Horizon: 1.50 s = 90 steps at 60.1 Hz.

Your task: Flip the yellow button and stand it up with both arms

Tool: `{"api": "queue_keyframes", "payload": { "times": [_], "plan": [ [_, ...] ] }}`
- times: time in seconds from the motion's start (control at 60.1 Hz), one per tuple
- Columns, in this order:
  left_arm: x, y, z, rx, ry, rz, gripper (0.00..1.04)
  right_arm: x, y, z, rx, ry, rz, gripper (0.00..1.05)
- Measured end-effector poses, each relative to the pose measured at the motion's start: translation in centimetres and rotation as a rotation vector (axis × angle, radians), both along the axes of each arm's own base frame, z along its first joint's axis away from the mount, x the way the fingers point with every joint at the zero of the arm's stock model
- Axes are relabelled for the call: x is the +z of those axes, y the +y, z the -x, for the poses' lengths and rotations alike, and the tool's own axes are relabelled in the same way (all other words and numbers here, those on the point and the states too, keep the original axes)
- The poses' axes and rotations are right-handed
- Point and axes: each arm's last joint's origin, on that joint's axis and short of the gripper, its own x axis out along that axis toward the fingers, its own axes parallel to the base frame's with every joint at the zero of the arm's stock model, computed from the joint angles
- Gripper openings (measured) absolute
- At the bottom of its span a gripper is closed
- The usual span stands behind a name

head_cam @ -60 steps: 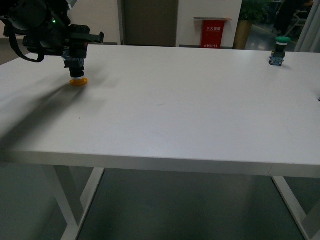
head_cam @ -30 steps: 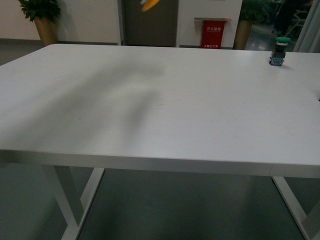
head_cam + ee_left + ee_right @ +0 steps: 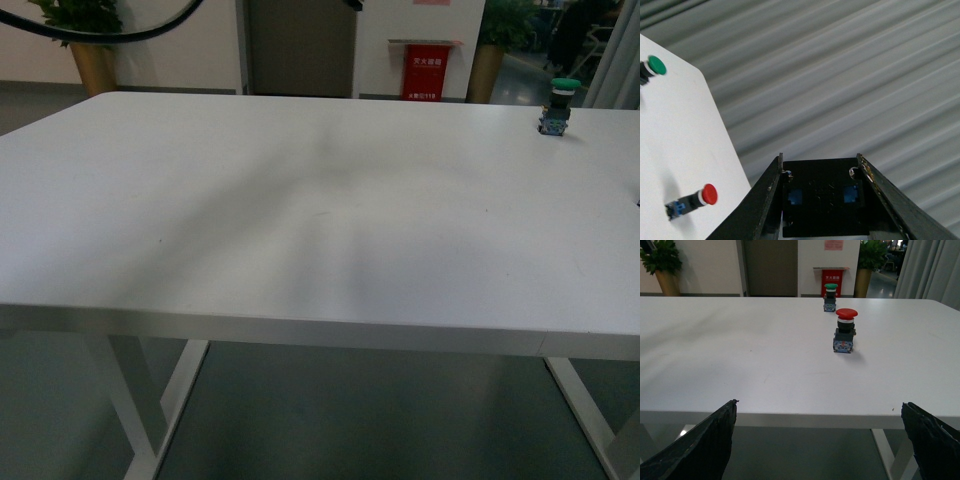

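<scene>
White table (image 3: pixel 300 200), green button (image 3: pixel 556 105), red button (image 3: pixel 845 331); left claw (image 3: pixel 820 164) tight on yellow button (image 3: pixel 821 200), right claw (image 3: pixel 819 405) wide.

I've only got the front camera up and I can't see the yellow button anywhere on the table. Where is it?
Observer: The left wrist view shows the left hand gripping the yellow button by its black and blue body. The cap is hidden.
Operator: Okay. Is the right hand ready to take it?
Observer: The right wrist view shows the right hand open wide and empty.
Operator: I only see the green button at the far right. Is anything else out there?
Observer: Yes. In the right wrist view a red button stands upright, cap up, closer to that camera than the green one.
</scene>
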Motion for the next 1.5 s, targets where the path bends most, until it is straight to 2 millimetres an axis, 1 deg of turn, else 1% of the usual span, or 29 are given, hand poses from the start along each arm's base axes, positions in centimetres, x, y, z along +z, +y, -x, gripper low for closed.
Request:
{"api": "queue_keyframes", "payload": {
  "times": [0.15,0.233,0.266,0.299,0.316,0.349,0.399,0.466,0.482,0.499,0.515,0.532,0.549,0.599,0.632,0.648,0.715,0.748,0.765,0.798,0.815,0.848,0.931,0.998,1.081,1.18,1.297,1.363,1.496],
  "plan": [
    [-1.2,-1.1,-0.1,-0.072,0.055,0.051,0.37,0.0,0.0,0.0,0.000,0.000,0.000,0.98],
    [-1.6,-1.2,-0.2,-0.082,0.077,0.070,0.37,0.0,0.0,0.0,0.000,0.003,0.000,0.98],
    [-1.7,-1.2,-0.3,-0.083,0.078,0.077,0.37,0.0,0.0,0.0,0.010,0.066,0.004,0.98],
    [-1.8,-1.2,-0.3,-0.080,0.084,0.079,0.37,0.2,0.1,-0.1,0.024,0.169,0.007,0.98],
    [-1.9,-1.2,-0.3,-0.080,0.088,0.078,0.37,0.4,0.1,-0.2,0.033,0.238,0.005,0.98],
    [-1.9,-1.2,-0.3,-0.079,0.096,0.077,0.37,1.0,0.1,-0.6,0.056,0.312,-0.003,0.98],
    [-2.0,-1.2,-0.3,-0.082,0.096,0.078,0.37,2.7,0.0,-1.7,0.100,0.354,-0.029,0.98],
    [-2.1,-1.3,-0.4,-0.083,0.099,0.077,0.37,5.3,-0.3,-3.0,0.132,0.345,-0.079,0.98],
    [-2.1,-1.3,-0.4,-0.083,0.099,0.077,0.37,6.4,-0.4,-3.6,0.155,0.335,-0.108,0.98],
    [-2.2,-1.3,-0.4,-0.083,0.101,0.077,0.37,7.1,-0.5,-3.9,0.162,0.328,-0.128,0.98],
    [-2.3,-1.3,-0.5,-0.083,0.102,0.076,0.37,8.3,-0.7,-4.5,0.176,0.315,-0.159,0.98],
    [-2.3,-1.3,-0.5,-0.083,0.102,0.076,0.37,8.9,-0.8,-4.7,0.182,0.310,-0.175,0.98],
    [-2.3,-1.4,-0.5,-0.084,0.103,0.076,0.37,10.2,-1.1,-5.3,0.188,0.295,-0.200,0.98],
    [-2.4,-1.4,-0.6,-0.084,0.104,0.076,0.37,12.4,-1.7,-6.4,0.227,0.266,-0.273,0.98],
    [-2.4,-1.5,-0.6,-0.085,0.103,0.076,0.37,14.6,-2.4,-7.5,0.250,0.239,-0.354,0.98],
    [-2.5,-1.6,-0.7,-0.086,0.103,0.077,0.37,15.1,-2.5,-7.8,0.268,0.233,-0.385,0.98],
    [-2.4,-1.8,-0.8,-0.090,0.104,0.077,0.37,18.4,-3.9,-10.1,0.334,0.191,-0.547,0.98],
    [-2.3,-2.0,-0.9,-0.091,0.107,0.077,0.37,19.5,-4.4,-11.1,0.358,0.181,-0.650,0.98],
    [-2.2,-2.0,-0.9,-0.091,0.108,0.077,0.37,19.6,-4.5,-11.4,0.364,0.175,-0.659,0.98],
    [-2.2,-2.1,-1.0,-0.091,0.106,0.080,0.37,20.1,-4.8,-12.3,0.377,0.168,-0.757,0.98],
    [-2.2,-2.1,-1.0,-0.091,0.106,0.081,0.37,20.2,-4.9,-12.5,0.381,0.165,-0.766,0.98],
    [-2.2,-2.2,-1.0,-0.090,0.106,0.082,0.37,20.2,-5.1,-13.3,0.390,0.176,-0.865,0.98],
    [-2.3,-2.4,-1.0,-0.094,0.109,0.083,0.37,19.6,-5.2,-15.0,0.394,0.212,-1.028,0.98],
    [-2.3,-2.5,-1.2,-0.095,0.111,0.088,0.37,18.7,-4.9,-16.6,0.407,0.252,-1.136,0.98],
    [-2.4,-2.7,-1.4,-0.094,0.115,0.097,0.37,17.5,-4.1,-18.3,0.394,0.290,-1.222,0.98],
    [-2.5,-2.9,-1.4,-0.092,0.121,0.101,0.37,16.7,-2.8,-19.8,0.421,0.281,-1.283,0.98],
    [-2.4,-2.9,-1.3,-0.076,0.119,0.130,0.37,16.5,-1.0,-21.0,0.439,0.234,-1.310,0.98],
    [-2.5,-3.0,-1.3,-0.080,0.125,0.129,0.37,16.0,0.2,-21.7,0.439,0.253,-1.314,0.98],
    [-2.9,-3.5,-1.0,-0.092,0.141,0.124,0.37,14.6,2.6,-23.8,0.426,0.291,-1.309,0.98]
  ]
}}
